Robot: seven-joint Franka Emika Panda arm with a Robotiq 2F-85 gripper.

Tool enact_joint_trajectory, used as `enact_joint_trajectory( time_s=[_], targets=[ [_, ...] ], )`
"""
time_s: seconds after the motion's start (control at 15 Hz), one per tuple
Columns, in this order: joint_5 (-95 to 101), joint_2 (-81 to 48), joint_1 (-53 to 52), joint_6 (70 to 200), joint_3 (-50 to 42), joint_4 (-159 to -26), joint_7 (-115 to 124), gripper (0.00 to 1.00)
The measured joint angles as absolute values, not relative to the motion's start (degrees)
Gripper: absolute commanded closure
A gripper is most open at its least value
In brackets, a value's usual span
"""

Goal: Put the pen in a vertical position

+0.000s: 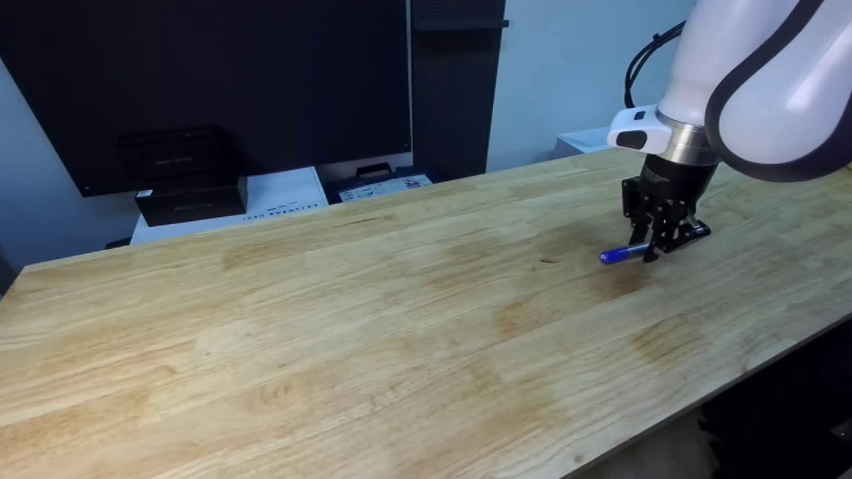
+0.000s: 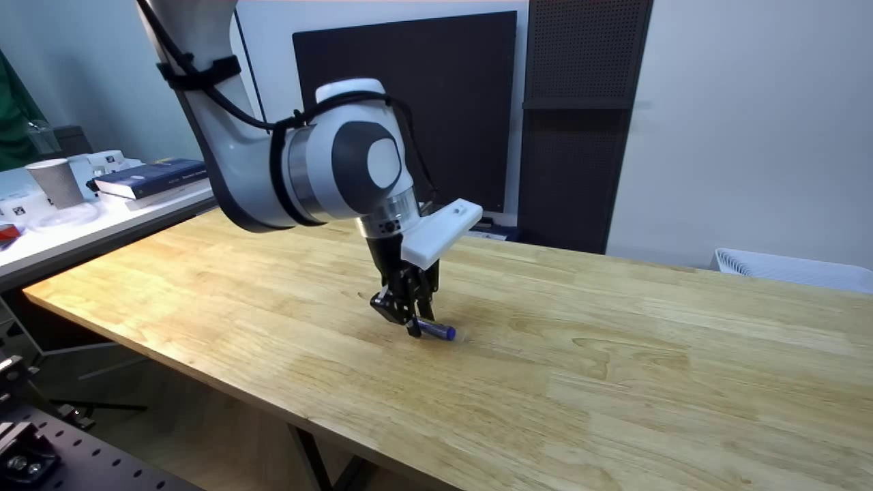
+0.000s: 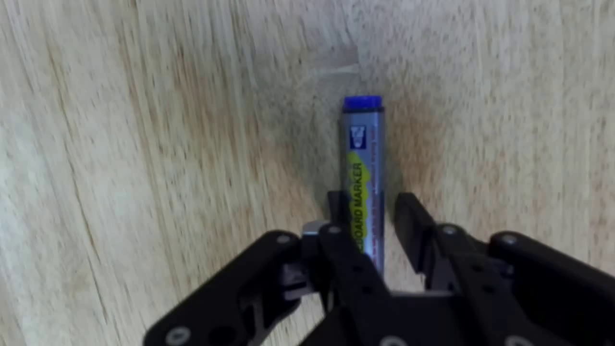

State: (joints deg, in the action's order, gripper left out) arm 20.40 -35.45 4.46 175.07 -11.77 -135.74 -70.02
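The pen is a slim marker with a bright blue end and a paler barrel with a yellow label. It lies roughly level at the tabletop; whether it touches the wood is hard to tell. It shows in both exterior views, its blue end sticking out from my gripper. In the wrist view my gripper has a finger on each side of the barrel. The left finger is against or very near it; a narrow gap separates the right finger from it. The pen's rear part is hidden by the gripper.
The wooden table spreads around the gripper, its front edge running diagonally. Behind it stand a black box and a dark board. A side table with a grey cup and books is beyond the table's end.
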Motion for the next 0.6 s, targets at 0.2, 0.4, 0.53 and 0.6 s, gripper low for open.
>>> enact_joint_trajectory(
  time_s=[0.2, 0.4, 0.53, 0.6],
  targets=[
    [20.4, -34.9, 4.4, 174.9, -11.7, -136.2, -69.8, 0.95],
    [20.6, -32.9, 3.5, 172.9, -11.8, -136.3, -69.0, 0.95],
    [20.2, -30.6, 2.7, 169.1, -11.5, -136.3, -66.8, 0.95],
    [19.6, -29.1, 2.3, 166.5, -11.2, -136.3, -64.3, 0.95]
  ],
)
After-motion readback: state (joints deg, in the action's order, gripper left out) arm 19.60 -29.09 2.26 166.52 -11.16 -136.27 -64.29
